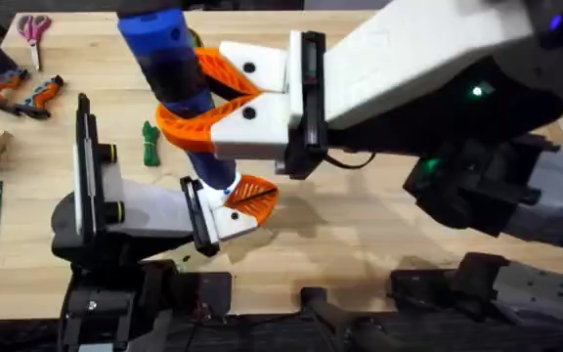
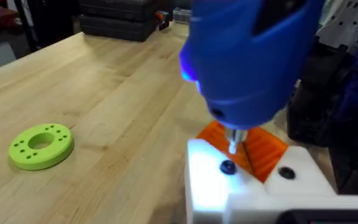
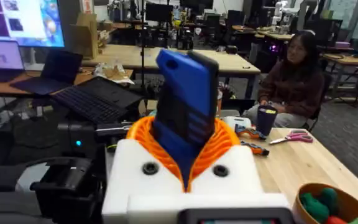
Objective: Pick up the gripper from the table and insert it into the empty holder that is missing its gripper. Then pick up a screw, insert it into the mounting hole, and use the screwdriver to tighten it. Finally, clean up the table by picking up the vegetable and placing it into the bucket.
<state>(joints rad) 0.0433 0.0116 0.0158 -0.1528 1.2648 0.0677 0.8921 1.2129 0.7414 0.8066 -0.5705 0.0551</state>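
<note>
A pale wooden table (image 1: 379,235) carries the work. The right gripper (image 1: 203,103) is clamped on the blue screwdriver (image 1: 169,59), its long axis steeply upright, bit (image 2: 233,142) hanging just above the screw (image 2: 227,167) in the holder (image 2: 210,180). The left gripper (image 1: 247,203) lies directly beneath; its fingers are closed. So the coming move, I judge, is a short drop onto the screw head. The vegetable (image 1: 150,145) lies beside the screwdriver, nearer the left arm. The bucket (image 3: 331,208) holds green and red toys.
</note>
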